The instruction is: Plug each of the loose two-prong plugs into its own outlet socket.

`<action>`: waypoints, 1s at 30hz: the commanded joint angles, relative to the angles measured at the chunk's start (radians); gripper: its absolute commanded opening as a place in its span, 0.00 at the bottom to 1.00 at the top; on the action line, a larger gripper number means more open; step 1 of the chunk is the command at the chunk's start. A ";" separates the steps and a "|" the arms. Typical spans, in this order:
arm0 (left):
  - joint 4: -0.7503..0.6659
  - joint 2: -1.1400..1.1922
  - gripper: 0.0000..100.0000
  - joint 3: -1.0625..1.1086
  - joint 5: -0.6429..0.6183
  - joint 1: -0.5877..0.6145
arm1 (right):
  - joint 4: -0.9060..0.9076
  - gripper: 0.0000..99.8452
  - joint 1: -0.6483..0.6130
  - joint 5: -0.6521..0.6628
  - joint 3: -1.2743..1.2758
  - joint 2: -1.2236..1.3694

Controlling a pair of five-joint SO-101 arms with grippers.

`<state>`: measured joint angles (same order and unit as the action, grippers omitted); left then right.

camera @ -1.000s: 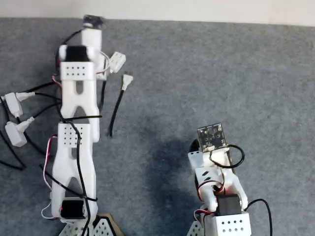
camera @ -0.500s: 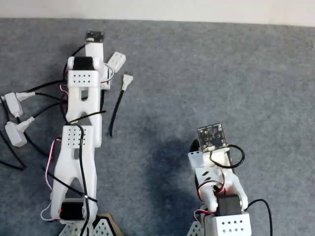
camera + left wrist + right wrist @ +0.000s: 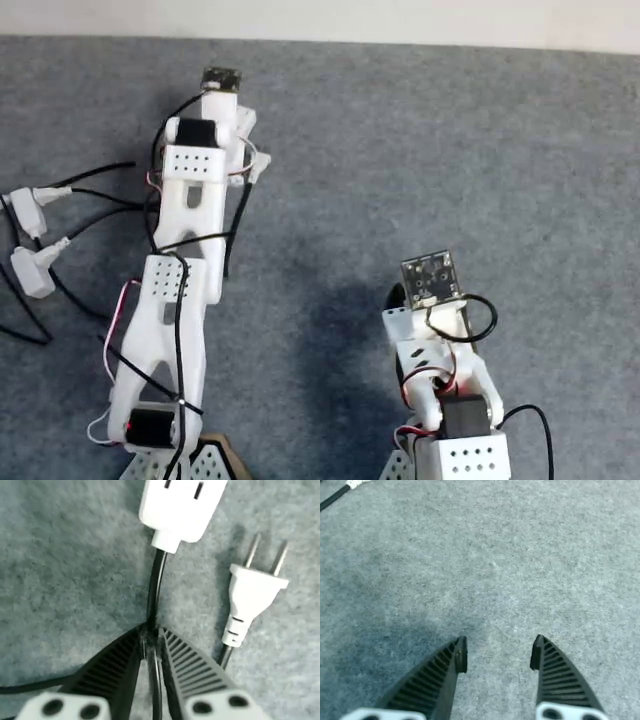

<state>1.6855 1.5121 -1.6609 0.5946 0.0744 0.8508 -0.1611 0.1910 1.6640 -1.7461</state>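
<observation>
Step in hand: getting hold of the socket end. Clamped on the black cord (image 3: 156, 585) with the left gripper (image 3: 150, 640), just behind the white outlet socket (image 3: 182, 505). Just beside it on the grey carpet (image 3: 520, 555), not touching: loose two-prong plug (image 3: 252, 597), prongs pointing the same way as the socket face. Right gripper (image 3: 497, 657) low over bare carpet, fingers spread, nothing between. Next, probably: turn the socket toward the prongs, or hold it fixed and fetch the plug with the free arm.

High cam overhead; wrist cams close above carpet (image 3: 495, 555), facing down.
</observation>
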 commanded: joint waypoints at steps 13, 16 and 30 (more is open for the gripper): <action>0.089 -0.708 0.00 0.338 -0.118 -0.025 | -0.012 0.21 -0.012 0.008 0.113 -0.021; 0.087 -1.001 0.00 0.691 -0.107 -0.077 | -0.012 0.21 -0.012 0.008 0.113 -0.021; 0.084 -2.064 0.00 1.916 0.000 -0.371 | -0.012 0.21 -0.012 0.008 0.113 -0.021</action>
<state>1.7699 -0.4289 0.0207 0.5470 -0.2785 0.8508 -0.1611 0.1910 1.6640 -1.7461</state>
